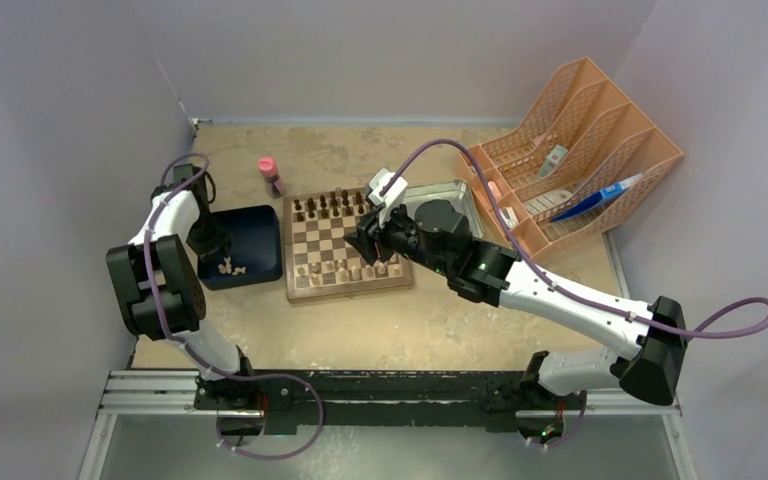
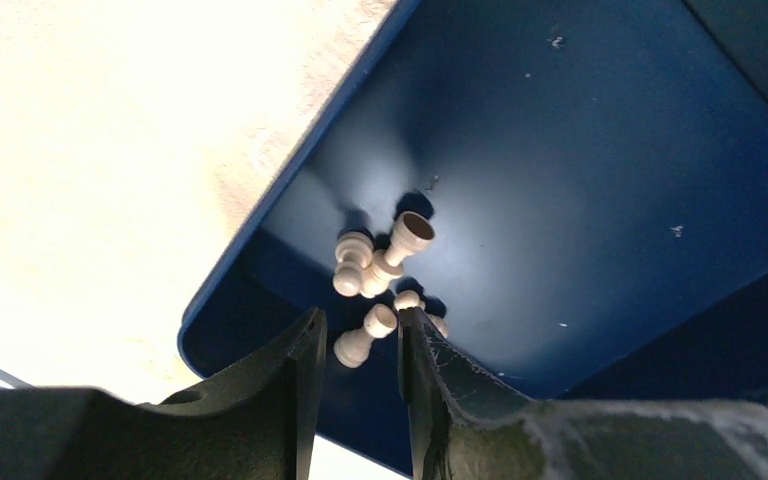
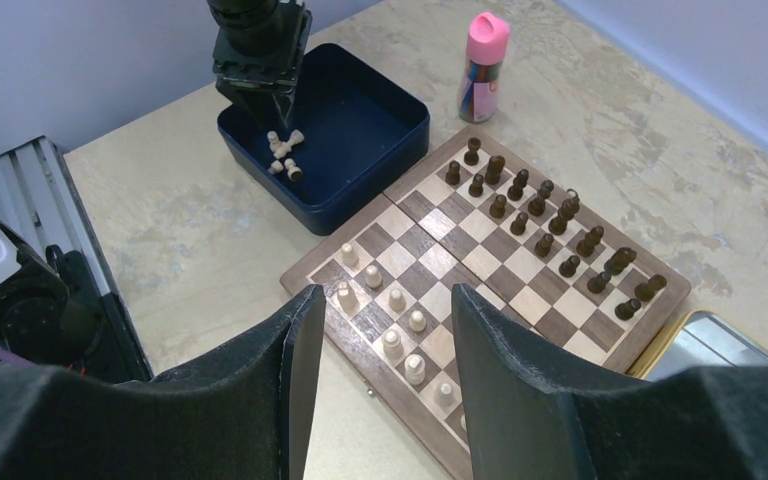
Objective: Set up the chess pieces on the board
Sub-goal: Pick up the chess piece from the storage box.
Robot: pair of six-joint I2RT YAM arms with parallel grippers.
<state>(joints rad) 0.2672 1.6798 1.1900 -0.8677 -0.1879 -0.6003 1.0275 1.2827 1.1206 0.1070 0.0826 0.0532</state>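
Pale walls [image 1: 60, 80], mottled beige tabletop [image 1: 360, 335]

The left arm [image 1: 155, 270] is folded sharply at the elbow, wrist pointing straight down; the left gripper [image 2: 360, 325] hangs low with its jaws slightly parted. The right arm [image 1: 560, 300] stretches toward ten o'clock, and the right gripper [image 3: 380, 300] tilts downward, jaws half open.
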